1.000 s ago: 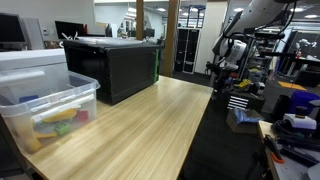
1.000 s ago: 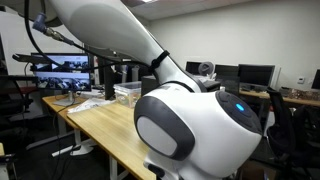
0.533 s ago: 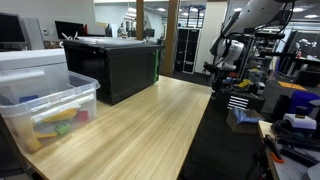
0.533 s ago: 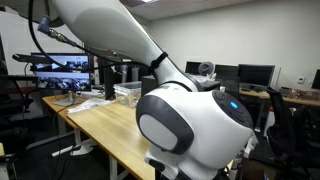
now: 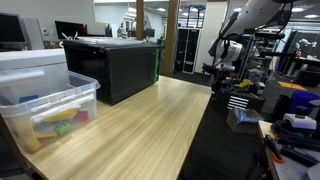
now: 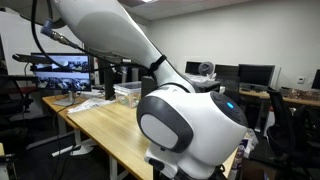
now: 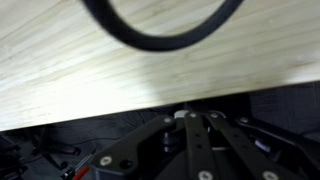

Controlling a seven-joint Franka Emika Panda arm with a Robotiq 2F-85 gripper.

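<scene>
Light wood-grain table point(image 5: 150, 125), blk box point(image 5: 115, 65), white arm point(image 6: 185, 125), blk gripper point(image 7: 190, 120), blk cable point(image 7: 150, 39), clear bin point(image 5: 55, 105)

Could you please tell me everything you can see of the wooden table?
The wooden table has a long, level top of pale, straight-grained wood or laminate, smooth and slightly glossy. In an exterior view a clear bin of coloured pieces and a black box stand on it. In the wrist view its edge runs across the picture. A black cable loop shows over it, resting or not I cannot tell, and the shut gripper sits just off that edge.
</scene>
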